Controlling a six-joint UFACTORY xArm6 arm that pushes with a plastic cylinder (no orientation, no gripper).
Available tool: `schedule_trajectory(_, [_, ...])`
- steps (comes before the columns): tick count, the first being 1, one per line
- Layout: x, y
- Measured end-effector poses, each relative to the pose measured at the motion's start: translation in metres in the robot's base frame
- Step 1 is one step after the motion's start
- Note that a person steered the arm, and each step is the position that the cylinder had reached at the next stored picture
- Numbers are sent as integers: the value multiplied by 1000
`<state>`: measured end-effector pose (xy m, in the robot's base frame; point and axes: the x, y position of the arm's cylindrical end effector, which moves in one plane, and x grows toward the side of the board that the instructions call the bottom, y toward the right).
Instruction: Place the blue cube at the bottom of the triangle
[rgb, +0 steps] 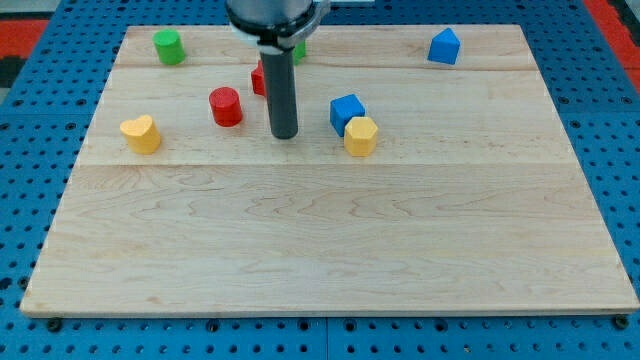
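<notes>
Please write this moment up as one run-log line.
tip: left of blue cube, apart | blue cube: touching yellow block | blue triangle block: top right | placement: not yet done

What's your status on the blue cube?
My tip on the board, left of the blue cube, not touching. Yellow block touching the cube's lower right. Blue triangle block far upper right; path there open.

Upper centre of the frame, my tip (285, 134) rests on the wooden counter (330, 250). Just right of it sits the blue cube (346, 111), touching the yellow hexagonal block (360, 136) at its lower right. Left of the tip lies the red cylinder (225, 106); another red block (258, 78) is partly hidden behind the rod. The yellow heart-shaped block (141, 133) lies far left, the green cylinder (168, 46) upper left, the blue triangular block (444, 46) upper right.
</notes>
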<state>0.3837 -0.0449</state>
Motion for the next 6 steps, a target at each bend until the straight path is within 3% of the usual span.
schedule_trajectory(1, [-35,14])
schedule_trajectory(3, [6,116])
schedule_trajectory(4, [-31,74])
schedule_trajectory(5, [-54,75])
schedule_trajectory(6, [-51,133])
